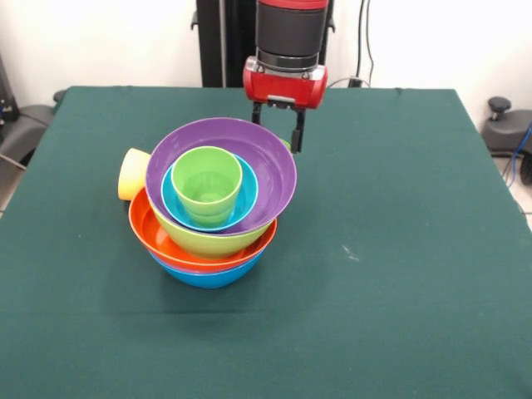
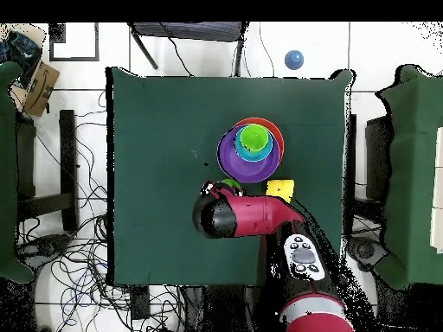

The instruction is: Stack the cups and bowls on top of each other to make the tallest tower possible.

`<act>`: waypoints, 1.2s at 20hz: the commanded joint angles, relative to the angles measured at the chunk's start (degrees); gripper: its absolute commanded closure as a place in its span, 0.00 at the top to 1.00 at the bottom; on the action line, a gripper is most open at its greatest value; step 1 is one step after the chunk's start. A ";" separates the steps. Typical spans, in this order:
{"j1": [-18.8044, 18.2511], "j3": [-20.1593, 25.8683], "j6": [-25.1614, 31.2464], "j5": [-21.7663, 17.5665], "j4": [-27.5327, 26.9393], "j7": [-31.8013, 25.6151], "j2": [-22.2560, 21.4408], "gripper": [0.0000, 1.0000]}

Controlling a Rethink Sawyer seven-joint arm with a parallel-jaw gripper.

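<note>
The tower [image 1: 214, 212] stands left of the table's middle: a blue bowl [image 1: 208, 276] at the bottom, then an orange bowl [image 1: 154, 237], a lime green bowl [image 1: 199, 241] and a tilted purple bowl [image 1: 270, 170]. A small cyan bowl [image 1: 248, 195] sits in the purple one, with the light green cup [image 1: 208, 184] upright inside it. The pale yellow cup [image 1: 133, 173] lies on its side behind the tower's left. My gripper [image 1: 278, 131] is right behind the purple bowl's far rim, with its fingers [image 1: 297, 131] apart and nothing held. Overhead, the gripper [image 2: 227, 185] is just below the tower [image 2: 249, 147], with the yellow cup [image 2: 279, 190] to its right.
The green table [image 1: 399, 249] stretches wide to the right of and in front of the tower. The robot's black pedestal [image 1: 220, 41] stands at the far edge. A blue ball [image 2: 293, 59] lies on the floor beyond the table.
</note>
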 commanded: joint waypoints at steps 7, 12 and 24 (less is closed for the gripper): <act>0.70 1.41 -3.75 2.35 1.70 9.06 5.33 1.00; 3.41 -0.81 -5.70 2.97 1.04 10.50 7.52 1.00; 6.22 -3.33 -7.95 6.84 1.70 10.16 10.11 1.00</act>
